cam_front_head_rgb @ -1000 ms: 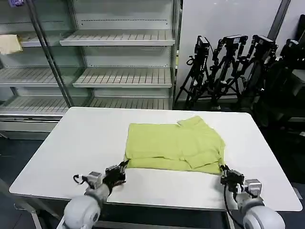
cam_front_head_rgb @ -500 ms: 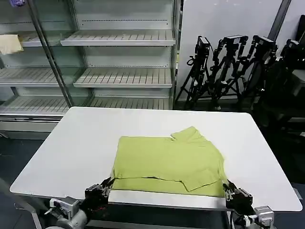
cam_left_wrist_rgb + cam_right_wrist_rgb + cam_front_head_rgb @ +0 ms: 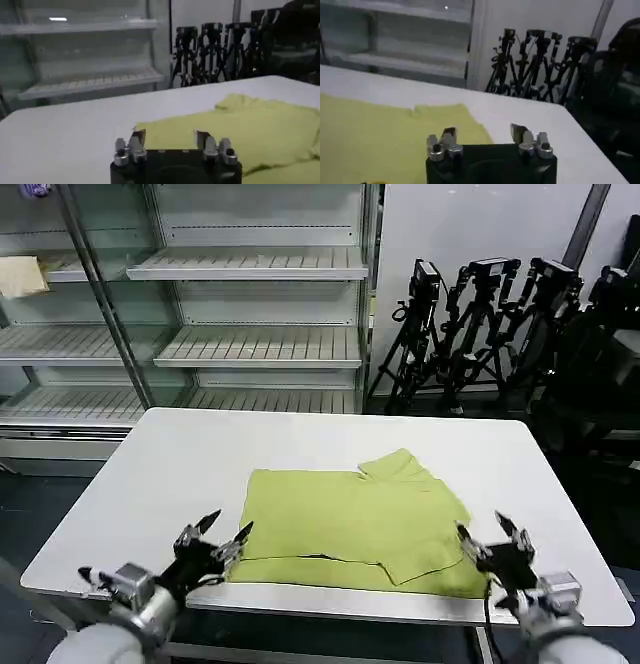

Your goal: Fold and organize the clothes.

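The lime T-shirt [image 3: 355, 524] lies folded flat on the white table [image 3: 180, 464], its near hem close to the front edge and a sleeve [image 3: 398, 466] sticking out at the back. My left gripper [image 3: 215, 536] hovers open just off the shirt's near left corner. By the near right corner my right gripper [image 3: 492, 529] is open too. Neither holds cloth. From the left wrist, the shirt [image 3: 260, 125] spreads beyond the open left gripper [image 3: 170, 135]. The right wrist view has the shirt [image 3: 375, 135] beside the open right gripper [image 3: 481, 131].
Empty wire shelving [image 3: 250, 344] stands behind the table, with a pale cream cloth [image 3: 20, 276] on a left shelf. Black tripods [image 3: 480, 324] crowd the back right. Bare tabletop surrounds the shirt on the left, back and right.
Both grippers were shut on the shirt's near corners, dragging it toward the front edge. Now they have let go, opened and lifted slightly; the shirt lies still.
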